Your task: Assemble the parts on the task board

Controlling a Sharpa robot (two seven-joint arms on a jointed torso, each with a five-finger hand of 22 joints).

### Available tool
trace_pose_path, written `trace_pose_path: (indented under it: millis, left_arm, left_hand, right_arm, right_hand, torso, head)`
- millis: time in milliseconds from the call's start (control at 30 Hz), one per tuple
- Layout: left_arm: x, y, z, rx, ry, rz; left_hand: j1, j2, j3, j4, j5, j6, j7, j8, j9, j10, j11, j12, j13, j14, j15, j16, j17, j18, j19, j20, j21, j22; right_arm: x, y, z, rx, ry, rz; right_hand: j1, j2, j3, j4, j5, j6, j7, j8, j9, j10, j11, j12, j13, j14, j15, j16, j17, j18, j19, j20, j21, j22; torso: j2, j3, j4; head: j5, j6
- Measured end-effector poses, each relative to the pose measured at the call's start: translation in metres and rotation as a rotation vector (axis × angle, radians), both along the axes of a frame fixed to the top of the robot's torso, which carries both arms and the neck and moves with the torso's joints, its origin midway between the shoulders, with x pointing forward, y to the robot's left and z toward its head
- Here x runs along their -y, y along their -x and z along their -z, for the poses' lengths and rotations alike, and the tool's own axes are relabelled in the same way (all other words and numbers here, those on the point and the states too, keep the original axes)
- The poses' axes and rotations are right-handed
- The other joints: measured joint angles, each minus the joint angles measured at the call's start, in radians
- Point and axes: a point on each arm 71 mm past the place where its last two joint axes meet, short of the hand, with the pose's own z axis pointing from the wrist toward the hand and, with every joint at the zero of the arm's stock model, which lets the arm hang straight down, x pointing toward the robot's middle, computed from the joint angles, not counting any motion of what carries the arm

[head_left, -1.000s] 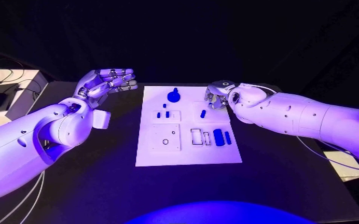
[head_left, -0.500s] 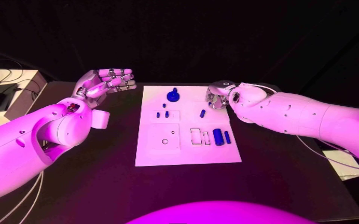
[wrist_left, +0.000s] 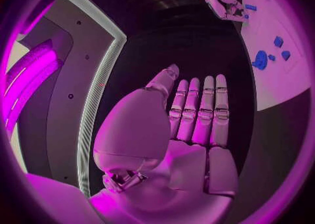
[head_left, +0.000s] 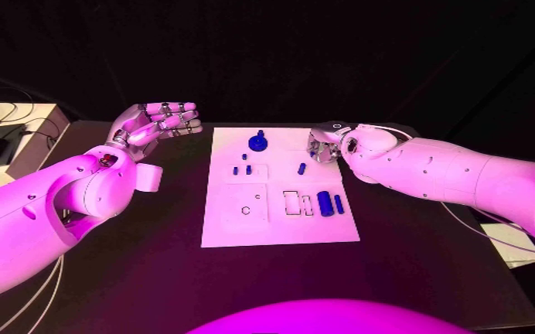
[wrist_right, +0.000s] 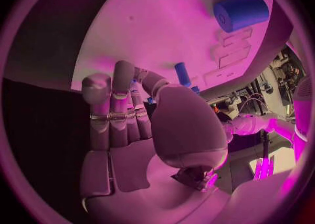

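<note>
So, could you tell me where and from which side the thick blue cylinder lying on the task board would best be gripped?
Probably across the middle of the thick blue cylinder, from straight above. It lies on its side on the task board, long axis running away from the robot, so fingers can close on its two curved flanks. A thinner blue bar lies close on one flank, leaving little room there.

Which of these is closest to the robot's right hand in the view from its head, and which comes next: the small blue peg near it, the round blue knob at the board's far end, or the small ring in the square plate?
From the right hand:
1. Small blue peg, just beside it on the board's right half.
2. Round blue knob, far end, middle of the board.
3. Small ring, near-left part of the board.
</note>
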Motion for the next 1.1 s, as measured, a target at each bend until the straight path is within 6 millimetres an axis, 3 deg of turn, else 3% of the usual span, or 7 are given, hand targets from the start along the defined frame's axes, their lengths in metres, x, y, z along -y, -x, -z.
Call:
trace_pose_path:
  millis: [300, 533, 867, 1100]
  left_arm:
    - [0.000, 0.000, 0.000, -0.002, -0.002, 0.000]
    - [-0.001, 0.000, 0.001, -0.004, -0.004, -0.002]
    - [-0.003, -0.001, 0.002, -0.009, -0.010, -0.007]
    - [-0.004, -0.002, 0.003, -0.012, -0.014, -0.011]
  left_hand:
    - [0.000, 0.000, 0.010, 0.001, 0.000, 0.000, 0.000, 0.000, 0.000, 0.000, 0.000, 0.000, 0.000, 0.000, 0.000, 0.000, 0.000, 0.000, 0.004, -0.004, 0.004, -0.008]
    - [0.000, 0.000, 0.010, 0.001, 0.000, 0.000, 0.000, 0.000, 0.000, 0.000, 0.000, 0.000, 0.000, 0.000, 0.000, 0.000, 0.000, 0.000, 0.004, -0.004, 0.004, -0.010]
    - [0.004, -0.004, 0.014, -0.003, 0.000, 0.000, 0.000, 0.000, 0.000, 0.000, 0.000, 0.000, 0.000, 0.000, 0.000, 0.000, 0.000, 0.000, 0.004, -0.004, 0.004, -0.011]
    - [0.004, -0.004, 0.014, -0.003, 0.000, 0.000, 0.000, 0.000, 0.000, 0.000, 0.000, 0.000, 0.000, 0.000, 0.000, 0.000, -0.001, 0.000, 0.004, -0.004, 0.004, -0.011]
  right_arm:
    - [0.000, 0.001, 0.000, 0.000, -0.022, 0.002]
    - [0.002, 0.003, 0.001, 0.001, -0.065, 0.021]
    - [0.006, 0.005, 0.000, -0.005, -0.155, 0.070]
    - [0.008, 0.002, -0.015, 0.017, -0.209, 0.091]
  right_hand:
    - [0.004, 0.030, -0.002, 0.007, -0.007, 0.042, -0.016, -0.006, 0.002, 0.045, -0.016, -0.006, -0.003, 0.004, -0.004, 0.004, -0.004, -0.005, 0.000, -0.002, 0.093, 0.041]
    - [0.007, 0.046, -0.016, -0.002, -0.010, 0.060, -0.018, -0.003, 0.007, 0.072, -0.022, -0.010, -0.002, 0.003, -0.011, 0.016, -0.021, -0.008, -0.001, -0.013, 0.156, 0.051]
    - [0.000, 0.066, -0.017, -0.019, -0.004, 0.070, -0.019, -0.003, 0.007, 0.082, -0.025, -0.010, -0.001, 0.000, -0.015, 0.044, -0.046, -0.013, -0.001, -0.014, 0.173, 0.051]
    - [-0.001, 0.068, -0.020, -0.025, -0.004, 0.072, -0.019, -0.004, 0.007, 0.084, -0.027, -0.012, -0.001, 0.000, -0.015, 0.052, -0.056, -0.016, 0.002, -0.017, 0.173, 0.051]
  torso:
    - [0.001, 0.0003, -0.0008]
    - [0.000, 0.0004, -0.0006]
    - [0.000, 0.0002, -0.0009]
    - [-0.001, -0.0002, -0.0016]
  head:
    - [0.000, -0.003]
    - [0.001, -0.005]
    - [0.003, -0.003]
    - [0.002, -0.001]
